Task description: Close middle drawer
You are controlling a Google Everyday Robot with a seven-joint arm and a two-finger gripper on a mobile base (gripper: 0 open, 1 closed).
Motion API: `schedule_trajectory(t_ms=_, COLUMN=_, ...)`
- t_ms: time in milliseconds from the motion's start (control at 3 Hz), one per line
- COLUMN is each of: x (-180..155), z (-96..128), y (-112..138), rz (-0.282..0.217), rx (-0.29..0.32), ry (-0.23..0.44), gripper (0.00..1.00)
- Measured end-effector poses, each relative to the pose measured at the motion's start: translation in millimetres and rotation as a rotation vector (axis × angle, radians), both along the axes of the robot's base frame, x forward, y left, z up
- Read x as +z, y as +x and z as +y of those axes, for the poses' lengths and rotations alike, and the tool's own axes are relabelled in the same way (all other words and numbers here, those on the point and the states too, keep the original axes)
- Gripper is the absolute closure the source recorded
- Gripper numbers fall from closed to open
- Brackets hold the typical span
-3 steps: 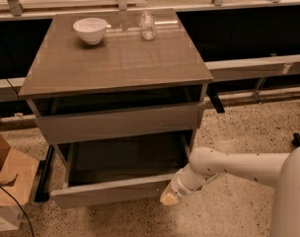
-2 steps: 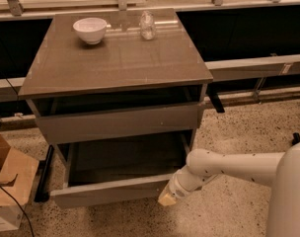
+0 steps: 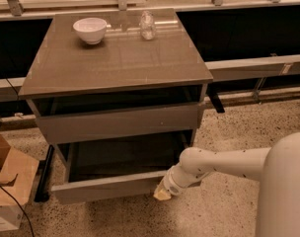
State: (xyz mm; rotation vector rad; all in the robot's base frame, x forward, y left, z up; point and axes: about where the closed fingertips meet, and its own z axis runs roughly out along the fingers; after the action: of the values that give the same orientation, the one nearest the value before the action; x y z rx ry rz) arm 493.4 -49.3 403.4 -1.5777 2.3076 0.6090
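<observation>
The middle drawer (image 3: pixel 105 187) of the grey cabinet stands pulled out, its dark floor (image 3: pixel 123 157) showing behind the flat front panel. Above it the upper drawer front (image 3: pixel 120 123) is nearly in. My gripper (image 3: pixel 162 194), a pale yellowish tip at the end of the white arm (image 3: pixel 224 164), is at the right end of the middle drawer's front panel, against or just in front of it. The arm comes in from the right.
A white bowl (image 3: pixel 90 29) and a clear glass (image 3: pixel 147 25) stand at the back of the cabinet top (image 3: pixel 120 63). A cardboard box (image 3: pixel 9 181) sits on the speckled floor to the left. A dark counter runs behind.
My gripper has edged slightly left along the drawer's front panel. The drawer stands pulled out slightly less far than before.
</observation>
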Motion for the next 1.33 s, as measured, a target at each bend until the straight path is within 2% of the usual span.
schedule_trajectory(t_ms=333, x=-2, z=7, y=24, rz=-0.04, rx=0.003, ry=0.011, gripper=1.0)
schedule_trajectory(t_ms=667, x=-2, z=11, y=50, rz=-0.079, rx=-0.004, ry=0.027, gripper=0.86)
schedule_trajectory(t_ms=1000, x=-1, z=12, y=60, rz=-0.098, rx=-0.008, ry=0.034, gripper=0.63)
schedule_trajectory(t_ms=1333, x=5, z=18, y=88, rz=-0.146, rx=-0.015, ry=0.052, gripper=0.39)
